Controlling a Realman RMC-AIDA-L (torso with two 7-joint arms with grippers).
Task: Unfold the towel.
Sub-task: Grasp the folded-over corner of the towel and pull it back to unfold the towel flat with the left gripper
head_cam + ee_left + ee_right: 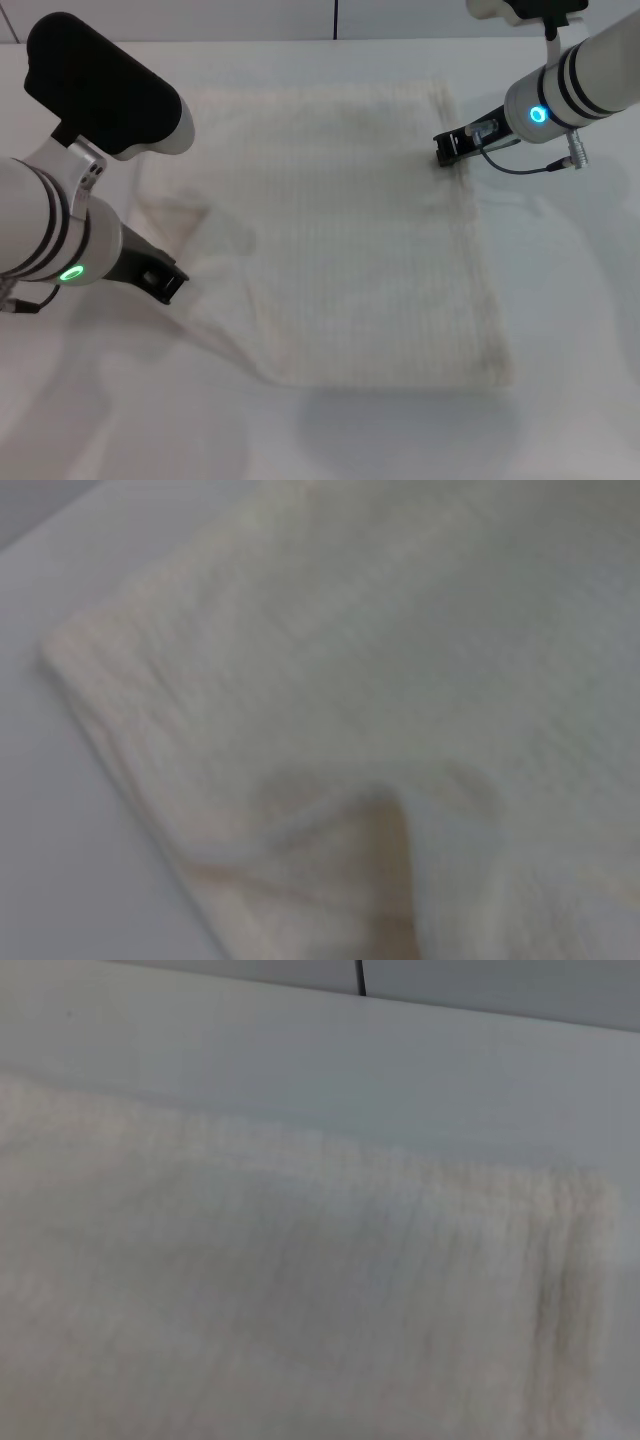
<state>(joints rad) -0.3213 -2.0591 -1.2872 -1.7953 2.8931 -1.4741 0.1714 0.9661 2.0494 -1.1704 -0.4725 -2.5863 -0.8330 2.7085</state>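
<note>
A plain white desk [560,330] carries the towel [340,250], a cream, faintly ribbed cloth spread mostly flat across its middle, with a rumpled fold along its left side. The left end effector [168,281] holds up that rumpled edge and the right end effector [448,148] touches the right hem near the far corner. Both are closed.

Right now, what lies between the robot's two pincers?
Only the towel, spread on the white table between the left pincer and right pincer; the head view shows it.
</note>
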